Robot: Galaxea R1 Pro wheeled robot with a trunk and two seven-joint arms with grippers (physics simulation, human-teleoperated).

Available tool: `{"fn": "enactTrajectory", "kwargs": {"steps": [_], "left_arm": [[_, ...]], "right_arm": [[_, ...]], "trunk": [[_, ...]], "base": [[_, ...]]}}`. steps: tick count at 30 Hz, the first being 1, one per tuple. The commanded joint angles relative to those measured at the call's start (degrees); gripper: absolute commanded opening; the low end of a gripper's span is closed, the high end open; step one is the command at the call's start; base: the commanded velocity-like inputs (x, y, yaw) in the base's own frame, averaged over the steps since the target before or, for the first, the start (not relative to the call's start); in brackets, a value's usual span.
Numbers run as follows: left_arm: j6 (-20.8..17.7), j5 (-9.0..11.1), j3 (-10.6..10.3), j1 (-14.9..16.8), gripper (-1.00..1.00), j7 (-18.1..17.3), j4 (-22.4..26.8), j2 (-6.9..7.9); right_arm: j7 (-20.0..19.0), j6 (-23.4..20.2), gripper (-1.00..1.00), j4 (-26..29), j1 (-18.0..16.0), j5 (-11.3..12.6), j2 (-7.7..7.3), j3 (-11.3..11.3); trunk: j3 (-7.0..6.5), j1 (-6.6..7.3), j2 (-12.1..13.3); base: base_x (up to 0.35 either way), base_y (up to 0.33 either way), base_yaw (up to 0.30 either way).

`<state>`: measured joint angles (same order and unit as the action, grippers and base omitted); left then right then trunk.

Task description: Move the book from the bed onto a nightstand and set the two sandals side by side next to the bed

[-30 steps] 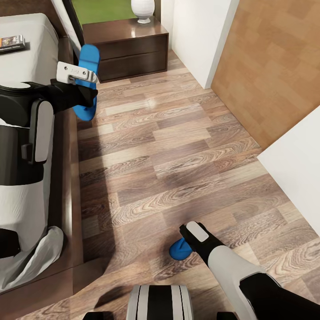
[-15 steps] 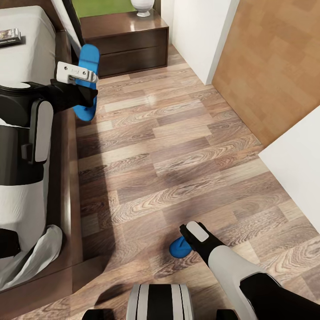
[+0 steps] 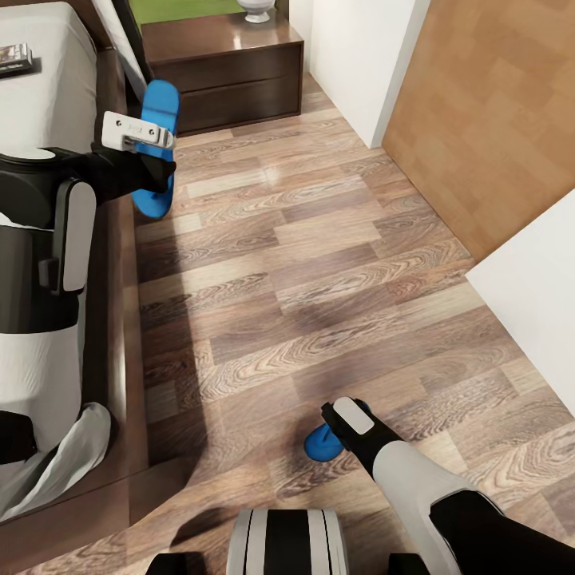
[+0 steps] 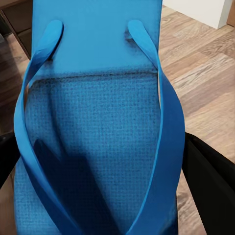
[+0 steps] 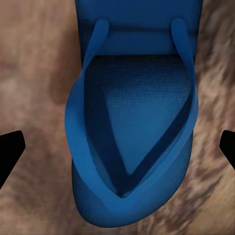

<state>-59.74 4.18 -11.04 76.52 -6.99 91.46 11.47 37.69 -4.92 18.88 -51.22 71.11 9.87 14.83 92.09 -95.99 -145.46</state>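
Two sandals in play, one per arm. Largest first: the bed (image 3: 48, 104) runs along my left, grey mattress in a dark frame, the book (image 3: 16, 57) lying on it near the head end; the nightstand (image 3: 228, 76) stands just past the bed's corner. My left gripper (image 3: 148, 160) is pinched on the first sandal (image 3: 158, 112), held off the floor beside the bed frame; the wrist view has the sole between the dark fingers. The second sandal (image 3: 322, 445) lies flat on the planks, my right gripper (image 5: 117, 147) spread either side of it, apart from it. I judge both sandals light, flexible foam; grip across the sole edges, not the soft straps.
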Motion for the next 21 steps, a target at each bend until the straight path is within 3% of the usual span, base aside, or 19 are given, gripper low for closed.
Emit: {"fn": "enactTrajectory", "kwargs": {"steps": [1, 8, 21], "left_arm": [[-0.3, 0.4, -0.1, 0.0, -1.00, 0.2, 0.0, 0.05], [-0.3, 0.4, -0.2, 0.0, -1.00, 0.2, 0.0, 0.05], [-0.3, 0.4, -0.3, 0.0, -1.00, 0.2, 0.0, 0.05]], "right_arm": [[0.4, -0.4, 1.00, 0.1, 0.0, 0.0, -0.03, 0.4], [0.4, -0.5, 1.00, 0.1, 0.0, 0.0, -0.02, 0.4], [0.4, -0.5, 1.00, 0.2, 0.0, -0.1, -0.06, 0.8]], "trunk": [[0.04, 0.01, 0.0], [1.36, -0.15, -0.1], [1.36, -0.15, -0.1]], "base": [[0.000, 0.000, 0.000], [0.000, 0.000, 0.000], [0.000, 0.000, 0.000]]}}
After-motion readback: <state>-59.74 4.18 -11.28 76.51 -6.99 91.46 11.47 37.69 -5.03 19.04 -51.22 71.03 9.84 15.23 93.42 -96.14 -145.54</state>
